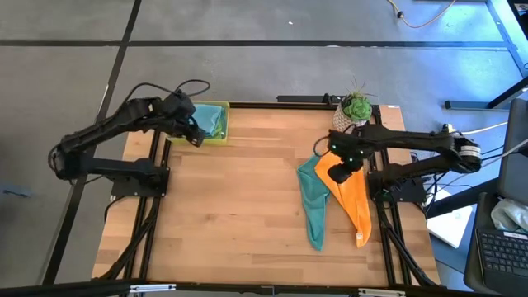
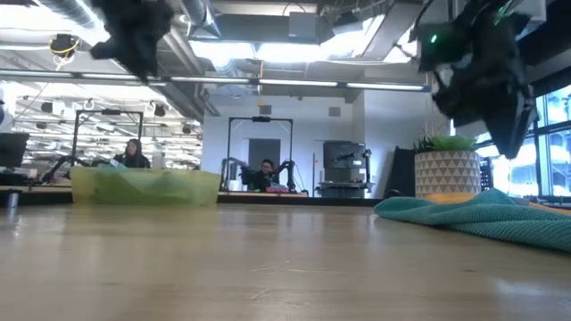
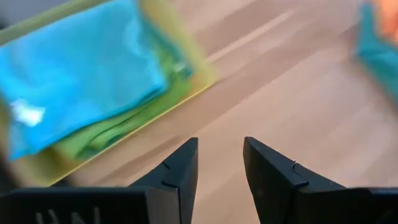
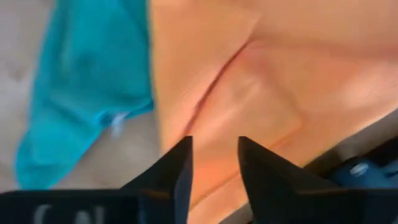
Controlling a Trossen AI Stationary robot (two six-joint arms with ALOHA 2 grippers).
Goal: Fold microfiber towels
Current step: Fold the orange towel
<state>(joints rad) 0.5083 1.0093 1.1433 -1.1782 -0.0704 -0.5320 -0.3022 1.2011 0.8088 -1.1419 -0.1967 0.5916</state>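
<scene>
A teal towel (image 1: 313, 205) and an orange towel (image 1: 353, 206) lie rumpled side by side on the table's right half, touching along their far parts. My right gripper (image 4: 214, 144) hangs open above the orange towel's (image 4: 249, 81) far end, clear of it, with the teal towel (image 4: 81, 93) beside it. A light blue towel (image 3: 74, 68) lies folded on a lime green towel (image 3: 118, 127) in the yellow-green tray (image 1: 221, 107) at the far left. My left gripper (image 3: 221, 146) is open and raised beside the tray's near right corner, with nothing between its fingers.
A potted plant (image 1: 356, 107) in a patterned pot stands at the far right, just behind the right arm. Bare wood (image 1: 239, 206) stretches across the table's middle and near left. In the low view, people sit at desks in the room beyond.
</scene>
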